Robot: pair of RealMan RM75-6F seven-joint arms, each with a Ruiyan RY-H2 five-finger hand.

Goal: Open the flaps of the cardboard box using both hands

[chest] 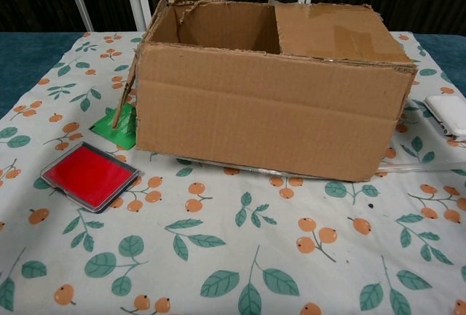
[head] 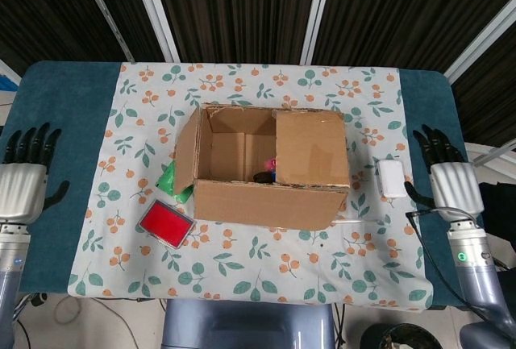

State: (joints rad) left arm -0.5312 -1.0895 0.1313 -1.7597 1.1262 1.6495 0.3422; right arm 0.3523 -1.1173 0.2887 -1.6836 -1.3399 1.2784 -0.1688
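Observation:
The cardboard box [head: 270, 204] [chest: 269, 115] stands in the middle of the floral cloth. Its left flap [head: 185, 151] [chest: 129, 89] hangs down beside the box's left wall. Its right flap [head: 310, 147] [chest: 335, 35] lies flat over the right half of the opening. Small dark and pink items [head: 268, 172] show inside. My left hand [head: 22, 180] hovers at the far left over the teal table edge, fingers spread, holding nothing. My right hand [head: 447, 176] is at the far right, fingers spread, empty, just right of a white object. Neither hand shows in the chest view.
A red flat case [head: 166, 224] [chest: 89, 175] lies front left of the box. A green packet [head: 171, 180] [chest: 120, 124] sits beneath the hanging flap. A white object [head: 392, 178] [chest: 445, 111] lies right of the box. A clear thin rod [head: 359, 222] lies by the box's front right corner.

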